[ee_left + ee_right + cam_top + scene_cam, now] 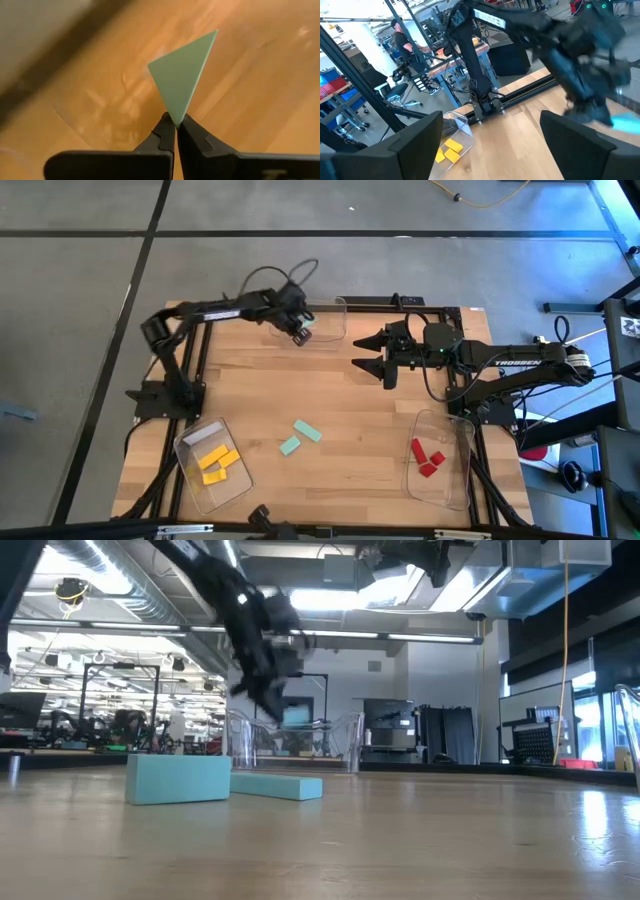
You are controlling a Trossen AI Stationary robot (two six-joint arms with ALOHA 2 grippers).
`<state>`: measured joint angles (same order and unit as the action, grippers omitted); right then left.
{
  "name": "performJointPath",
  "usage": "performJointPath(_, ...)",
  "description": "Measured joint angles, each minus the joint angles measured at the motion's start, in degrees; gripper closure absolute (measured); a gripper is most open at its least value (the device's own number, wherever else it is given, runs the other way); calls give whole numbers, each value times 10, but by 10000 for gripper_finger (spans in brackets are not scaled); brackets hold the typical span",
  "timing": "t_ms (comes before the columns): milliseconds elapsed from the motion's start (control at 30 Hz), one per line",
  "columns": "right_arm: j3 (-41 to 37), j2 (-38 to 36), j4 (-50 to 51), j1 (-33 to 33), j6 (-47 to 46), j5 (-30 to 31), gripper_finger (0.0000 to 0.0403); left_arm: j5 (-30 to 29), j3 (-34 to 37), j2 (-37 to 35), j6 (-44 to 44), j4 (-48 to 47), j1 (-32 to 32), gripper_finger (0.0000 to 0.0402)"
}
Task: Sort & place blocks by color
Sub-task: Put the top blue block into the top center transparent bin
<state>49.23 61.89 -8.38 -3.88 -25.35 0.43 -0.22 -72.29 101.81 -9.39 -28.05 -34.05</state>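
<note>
mint-green wedge (182,80), yellow blocks (218,463), red blocks (428,458), light wooden table (340,400).

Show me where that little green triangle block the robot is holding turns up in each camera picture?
High view: green wedge in the left gripper, over the clear bin at the table's far edge.
Low view: blurred mint patch above that bin.
Left wrist view: centre, pinched at its tip.
Right wrist view: right edge.
Shared landmark: left gripper.
</note>
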Motion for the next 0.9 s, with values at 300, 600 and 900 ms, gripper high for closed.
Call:
performJointPath(300,0,0,0,0,-1,0,68,-51,-1,51,-50,1,27,401)
performJointPath(600,0,0,1,0,-1,0,68,-78,1,46,-57,16,31,338)
performJointPath(900,0,0,2,0,-1,0,68,-76,1,-8,-52,16,13,226)
